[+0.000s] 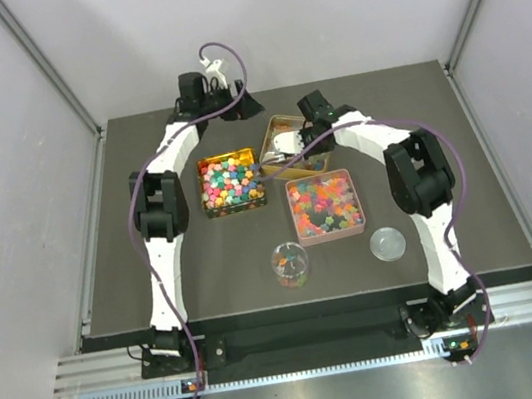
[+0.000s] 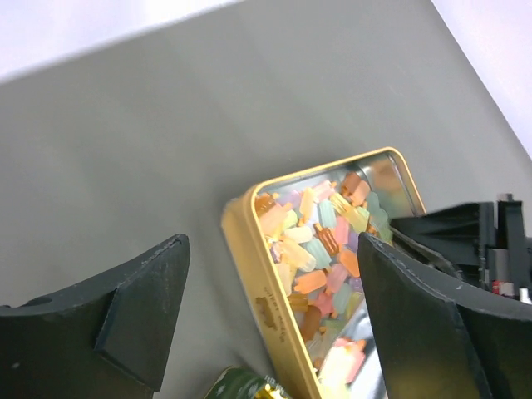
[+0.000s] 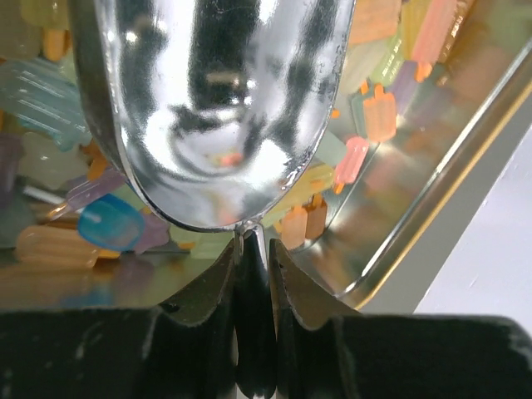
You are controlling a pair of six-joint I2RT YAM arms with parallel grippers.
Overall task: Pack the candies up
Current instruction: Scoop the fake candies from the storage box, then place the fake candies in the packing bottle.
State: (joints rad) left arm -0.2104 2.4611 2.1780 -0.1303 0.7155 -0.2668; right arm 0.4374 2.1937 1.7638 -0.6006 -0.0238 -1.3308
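Right claw [image 3: 253, 249] is pinched tight on the handle of the metal scoop [image 3: 216, 108], bowl just ahead over the popsicle candies [image 3: 370, 116] in the gold tin [image 3: 432, 241]. I'd dig low, then lift level. Left claw [image 2: 273, 274] hangs open near that tin.

Behind the pink tin [image 1: 331, 237], the gold tin [image 2: 258, 274] is blocked by the right tool [image 3: 252, 266] clamped on a scoop [image 3: 216, 108]. Left of the pink tin sits a dark tin [image 1: 209, 208] heaped with candies [image 1: 231, 181]; in front, a cup [image 1: 291, 264] and a lid [image 1: 387, 243], a gap between them. To its right rises the right arm [image 1: 419, 175], bare worktop [image 1: 491, 184] beyond.
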